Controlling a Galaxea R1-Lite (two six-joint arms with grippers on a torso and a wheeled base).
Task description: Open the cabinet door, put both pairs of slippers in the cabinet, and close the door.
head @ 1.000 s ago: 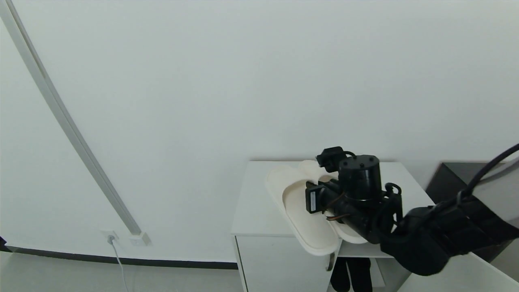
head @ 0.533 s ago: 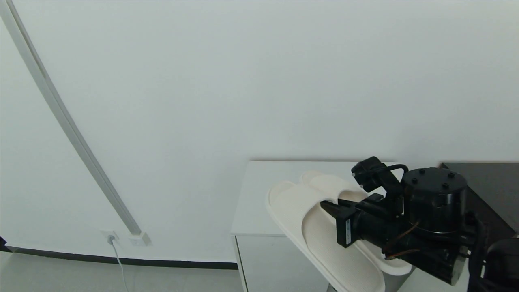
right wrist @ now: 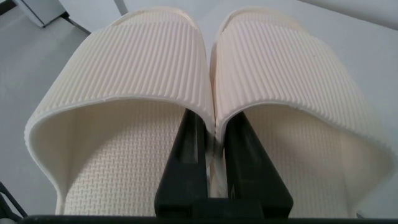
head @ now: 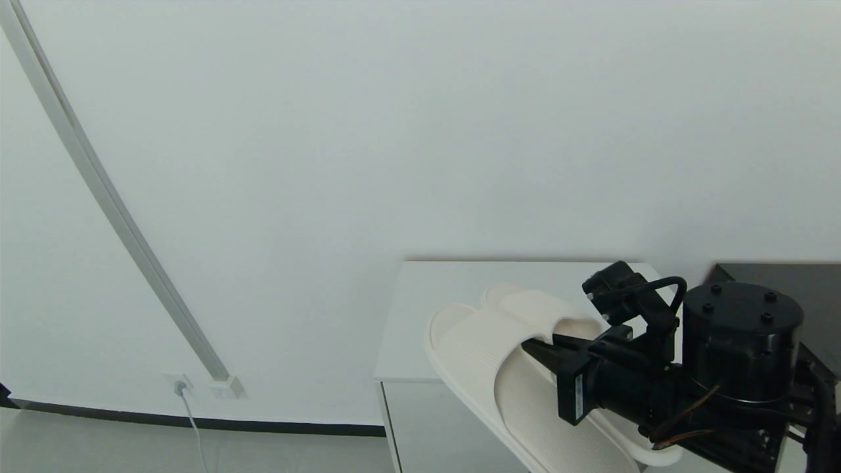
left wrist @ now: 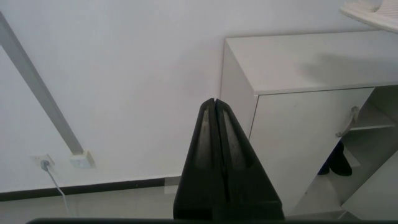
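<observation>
Right gripper is clamped on the adjoining strap edges of the cream slipper pair. The pair is tilted over the front right edge of the cabinet top, heels overhanging. Left gripper has its fingers pressed together on nothing, facing the cabinet front. Dark pair sits inside the open compartment.

two cream slippers, one white cabinet, one dark pair inside it, one wall socket.
</observation>
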